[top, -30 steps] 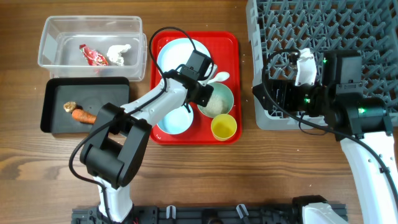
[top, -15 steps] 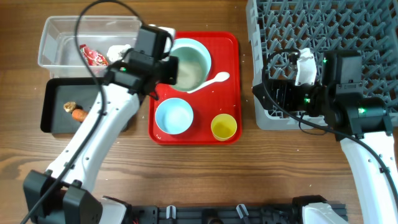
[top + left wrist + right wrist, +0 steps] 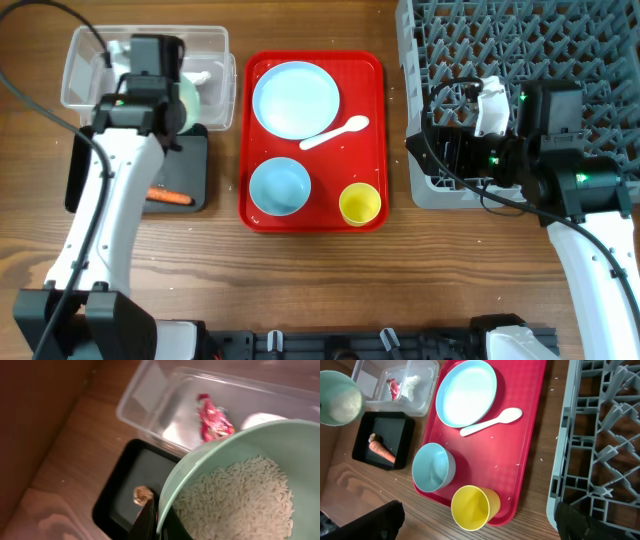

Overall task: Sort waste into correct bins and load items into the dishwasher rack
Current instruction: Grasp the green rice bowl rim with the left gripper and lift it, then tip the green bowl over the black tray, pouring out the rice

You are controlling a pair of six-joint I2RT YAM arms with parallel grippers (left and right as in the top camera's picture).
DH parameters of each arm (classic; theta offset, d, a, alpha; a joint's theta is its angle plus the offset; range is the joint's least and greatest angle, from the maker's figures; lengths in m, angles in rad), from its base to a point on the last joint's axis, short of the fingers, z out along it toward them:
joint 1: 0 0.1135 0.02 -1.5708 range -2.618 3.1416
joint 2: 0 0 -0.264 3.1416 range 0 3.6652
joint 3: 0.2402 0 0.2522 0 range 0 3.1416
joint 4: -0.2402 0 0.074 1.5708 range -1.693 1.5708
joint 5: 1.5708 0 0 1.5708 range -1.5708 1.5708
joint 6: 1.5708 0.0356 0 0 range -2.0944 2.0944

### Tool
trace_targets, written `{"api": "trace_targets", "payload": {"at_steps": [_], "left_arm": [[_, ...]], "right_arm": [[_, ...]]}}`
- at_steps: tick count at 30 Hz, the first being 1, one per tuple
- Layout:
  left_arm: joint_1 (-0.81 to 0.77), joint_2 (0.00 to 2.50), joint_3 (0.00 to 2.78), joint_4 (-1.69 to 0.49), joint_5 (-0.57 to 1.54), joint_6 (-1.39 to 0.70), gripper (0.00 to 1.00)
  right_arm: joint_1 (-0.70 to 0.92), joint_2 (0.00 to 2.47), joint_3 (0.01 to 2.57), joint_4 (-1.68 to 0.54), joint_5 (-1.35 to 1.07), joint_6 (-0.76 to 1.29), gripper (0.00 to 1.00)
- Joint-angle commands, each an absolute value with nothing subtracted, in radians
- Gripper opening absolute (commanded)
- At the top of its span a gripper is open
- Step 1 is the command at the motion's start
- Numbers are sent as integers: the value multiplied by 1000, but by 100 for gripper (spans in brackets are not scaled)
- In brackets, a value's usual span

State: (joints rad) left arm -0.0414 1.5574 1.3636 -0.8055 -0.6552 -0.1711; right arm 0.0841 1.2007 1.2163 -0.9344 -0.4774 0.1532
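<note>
Green bowl of rice hangs above where black tray meets clear tub, rim pinched by L gripper. R gripper, fingers wide apart, sits at rack corner.

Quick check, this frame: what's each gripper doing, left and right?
Left gripper: closed on the rim of the pale green bowl.
Right gripper: open, holding nothing.

The wooden table carries clear tub, black tray, red tray and grey rack.
</note>
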Motion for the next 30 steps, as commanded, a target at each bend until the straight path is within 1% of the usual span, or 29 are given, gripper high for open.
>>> {"api": "trace_targets", "payload": {"at_steps": [1,3,6,10,14,18,22,30], "left_arm": [[19,1534,1373,-815,-746,-100,4],[29,1534,1373,-855,-782,-6,4],[28,1534,1373,-881,-915,-3,4],[28,1534,1373,-880,-1009,1,4],[28,1545,1373,-870,-1015,147,4],[28,1560,1372,-857,-1045,225,4],[31,1570,1335,-852,-1077,233,4],[72,1626,1267,-751,-1184,233,4]], "right_arm": [[85,1208,1215,-923,-471,156,100],[85,1208,1215,-916,-471,157,100],[85,1208,1215,-916,-469,156,100],[85,1208,1215,-917,-439,155,100],[85,1208,1215,-916,-433,157,100],[85,1208,1215,-918,-433,156,100],[85,1208,1215,-923,-414,156,100],[85,1208,1215,-930,-414,156,100]]}}
